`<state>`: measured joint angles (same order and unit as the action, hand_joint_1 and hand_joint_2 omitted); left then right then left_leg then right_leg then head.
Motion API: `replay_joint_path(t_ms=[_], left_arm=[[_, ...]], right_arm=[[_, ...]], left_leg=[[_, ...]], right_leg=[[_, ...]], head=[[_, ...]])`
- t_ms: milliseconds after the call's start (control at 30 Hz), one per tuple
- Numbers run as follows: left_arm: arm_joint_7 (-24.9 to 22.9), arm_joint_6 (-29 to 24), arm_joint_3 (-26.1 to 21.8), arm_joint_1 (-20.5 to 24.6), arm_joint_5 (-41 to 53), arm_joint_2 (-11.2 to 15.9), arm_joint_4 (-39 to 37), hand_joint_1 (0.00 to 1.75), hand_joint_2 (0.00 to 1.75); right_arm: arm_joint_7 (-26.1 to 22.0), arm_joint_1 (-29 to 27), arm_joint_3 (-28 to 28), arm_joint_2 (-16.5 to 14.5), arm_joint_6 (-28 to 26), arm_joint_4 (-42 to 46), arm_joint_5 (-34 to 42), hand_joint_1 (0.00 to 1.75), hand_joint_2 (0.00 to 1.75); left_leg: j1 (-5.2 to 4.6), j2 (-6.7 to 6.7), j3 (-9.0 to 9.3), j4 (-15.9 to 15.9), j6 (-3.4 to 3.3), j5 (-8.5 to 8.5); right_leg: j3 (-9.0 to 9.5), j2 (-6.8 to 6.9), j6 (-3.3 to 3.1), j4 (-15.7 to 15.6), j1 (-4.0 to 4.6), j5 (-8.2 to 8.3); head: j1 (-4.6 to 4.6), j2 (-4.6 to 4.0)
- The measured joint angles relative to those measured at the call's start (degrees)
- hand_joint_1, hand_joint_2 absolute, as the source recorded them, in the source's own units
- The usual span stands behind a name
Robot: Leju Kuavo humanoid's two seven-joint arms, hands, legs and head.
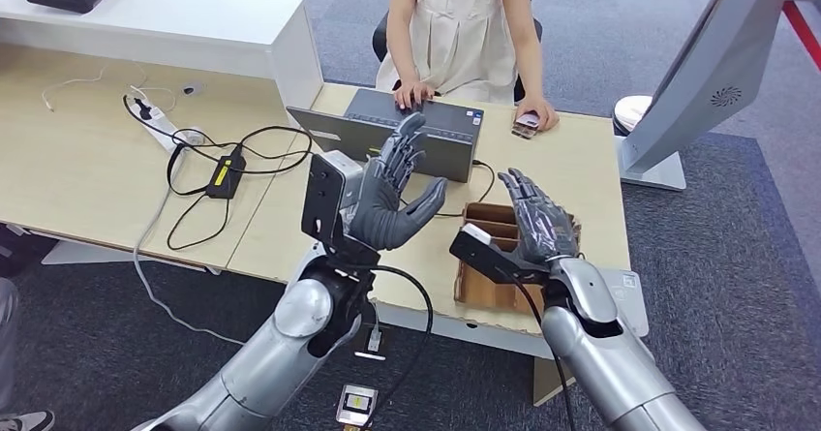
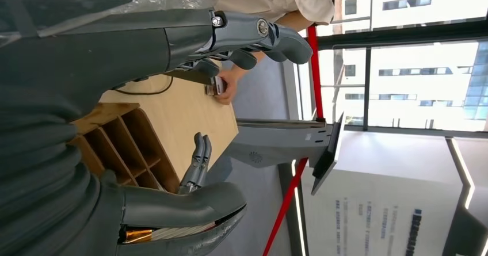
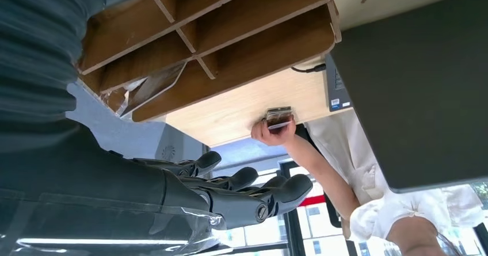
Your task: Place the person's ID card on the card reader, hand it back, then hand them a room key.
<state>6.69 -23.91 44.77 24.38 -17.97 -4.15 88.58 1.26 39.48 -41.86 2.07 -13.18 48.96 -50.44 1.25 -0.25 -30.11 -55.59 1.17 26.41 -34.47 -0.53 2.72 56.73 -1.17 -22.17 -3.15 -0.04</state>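
Note:
A person in a cream dress sits across the wooden desk (image 1: 581,169). They rest one hand on the dark grey laptop and pinch the ID card (image 1: 528,121) against the desk with the other. The card (image 3: 279,118) lies beside the laptop (image 3: 414,89). My left hand (image 1: 387,194) is raised in front of the laptop, fingers spread and empty. My right hand (image 1: 537,220) hovers open over a wooden compartment box (image 1: 489,281). The left hand (image 2: 144,49) and right hand (image 3: 218,193) hold nothing. Clear plastic lies in one compartment of the box (image 3: 230,43).
A white power strip (image 1: 165,126), black adapter (image 1: 225,174) and looping cables cover the desk's left part. A raised white counter (image 1: 194,24) stands at the back left. A grey kiosk stand (image 1: 697,73) rises on the right, beyond the desk edge.

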Motion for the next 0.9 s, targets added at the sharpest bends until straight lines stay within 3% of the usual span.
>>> replay_joint_path(t_ms=[300, 900], left_arm=[[-0.42, -1.21, 0.85, -0.28, -0.04, 0.04, -0.73, 0.0, 1.75], [-1.19, 0.71, 0.89, -2.42, 1.16, 0.81, -0.89, 0.0, 1.75]], right_arm=[[1.17, 0.99, -0.29, 0.67, -3.25, -3.82, 4.82, 0.0, 1.75], [3.95, 1.92, 3.51, 7.74, -6.39, -4.2, 7.8, 0.0, 1.75]], left_leg=[[-0.01, 0.0, 0.0, -0.01, 0.0, 0.0], [-0.01, 0.01, 0.02, -0.01, 0.0, 0.0]], right_leg=[[0.0, 0.0, 0.0, 0.0, -0.01, 0.0], [0.0, -0.01, 0.0, -0.01, -0.01, 0.01]], head=[[0.0, 0.0], [-0.01, 0.0]])
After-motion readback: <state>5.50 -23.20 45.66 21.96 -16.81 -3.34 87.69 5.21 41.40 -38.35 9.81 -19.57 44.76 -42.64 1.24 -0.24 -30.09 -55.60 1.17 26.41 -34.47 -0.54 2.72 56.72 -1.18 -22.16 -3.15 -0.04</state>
